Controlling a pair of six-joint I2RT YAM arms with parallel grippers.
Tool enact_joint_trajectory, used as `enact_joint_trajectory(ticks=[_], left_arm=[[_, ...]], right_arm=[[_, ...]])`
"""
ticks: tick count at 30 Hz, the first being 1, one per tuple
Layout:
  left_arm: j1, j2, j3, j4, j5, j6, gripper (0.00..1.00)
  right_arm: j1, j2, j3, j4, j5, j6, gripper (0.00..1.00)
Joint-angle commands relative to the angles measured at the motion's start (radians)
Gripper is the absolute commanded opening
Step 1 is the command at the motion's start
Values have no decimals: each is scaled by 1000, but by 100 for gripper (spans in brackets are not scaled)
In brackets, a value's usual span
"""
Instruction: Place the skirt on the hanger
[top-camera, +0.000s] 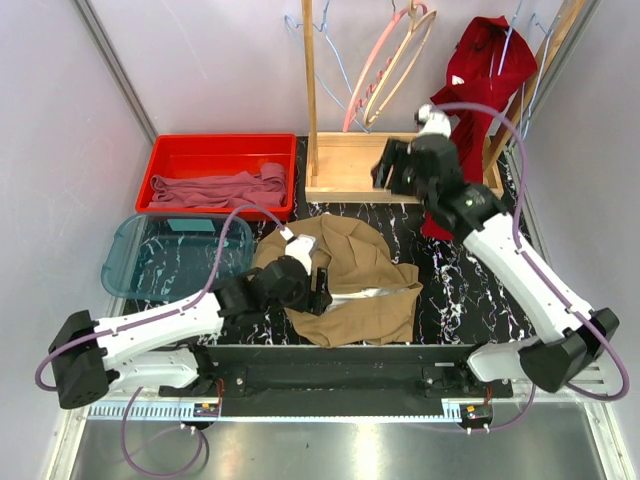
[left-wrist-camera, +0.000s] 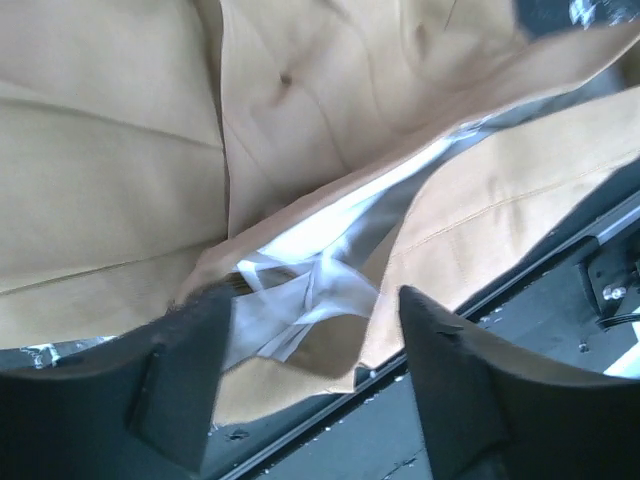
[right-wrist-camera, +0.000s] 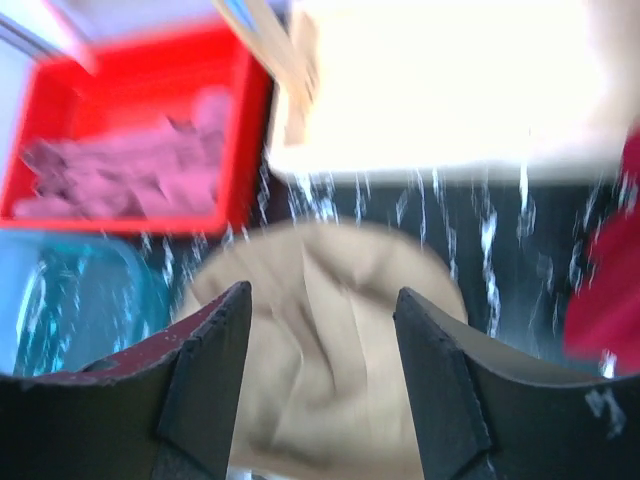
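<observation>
Left wrist view is showing the skirt (left-wrist-camera: 110, 170) with its white tag (left-wrist-camera: 285, 300), lower centre, between open, empty left jaws; right jaws are hanging open, empty.

We see the skirt (top-camera: 350, 280), tan cloth, lying crumpled on the dark tabletop (top-camera: 470, 290), midway along its near edge, pale lining showing. The hanger (top-camera: 338, 72), thin light-blue wire, hangs above the far edge, well apart.
</observation>
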Motion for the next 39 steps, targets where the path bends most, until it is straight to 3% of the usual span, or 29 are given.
enact_joint_trajectory(ticks=[1,5,14,17,23,26,30,39], left_arm=[[-4,-85,72,-52,-66,34,77],[-2,-135,88,-86,-94,54,87],[-2,-197,78,-114,-138,51,92],[-1,-200,68,-118,-143,47,92],[-1,-201,52,-129,-155,27,93],[-1,-200,42,-127,-158,14,93],[-1,-197,29,-129,-163,5,93],[-1,-178,20,-126,-173,11,94]], right_arm=[[-14,52,195,109,14,-204,67],[-14,93,321,232,-29,-319,68],[-13,206,474,389,-208,-325,67],[-13,286,548,380,-303,-290,64],[-2,482,770,260,-351,-261,59],[12,579,908,162,-302,-271,58],[17,674,1069,4,-103,-265,55],[15,520,895,-19,232,-281,61]])
